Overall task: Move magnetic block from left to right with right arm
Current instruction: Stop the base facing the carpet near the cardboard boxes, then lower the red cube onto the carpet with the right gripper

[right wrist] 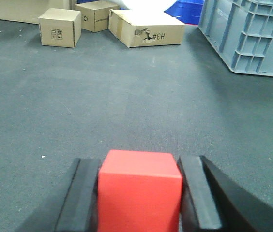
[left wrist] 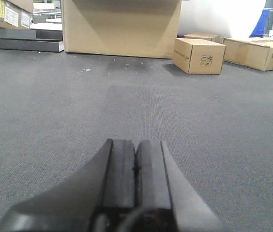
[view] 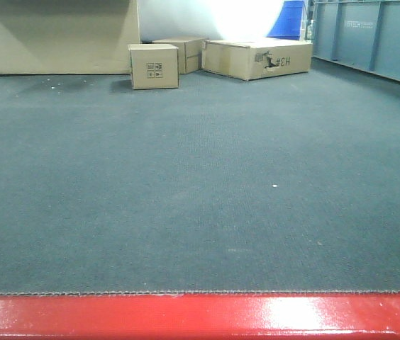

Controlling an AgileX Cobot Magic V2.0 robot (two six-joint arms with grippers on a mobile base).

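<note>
The magnetic block [right wrist: 139, 193] is a bright red cube that fills the bottom centre of the right wrist view. My right gripper [right wrist: 139, 162] is shut on it, with a black pad pressed against each side face. Dark grey carpet [right wrist: 127, 106] lies below and ahead of it. In the left wrist view my left gripper [left wrist: 136, 143] hangs low over the carpet, its two pads pressed together with nothing between them. The front-facing view shows neither gripper nor the block.
A small cardboard box [view: 153, 66] and a flat box [view: 257, 58] stand at the far edge of the carpet. A large cardboard box [left wrist: 121, 26] is at the far left, a grey plastic crate [right wrist: 252, 34] at the right. A red strip [view: 200, 316] runs along the near edge.
</note>
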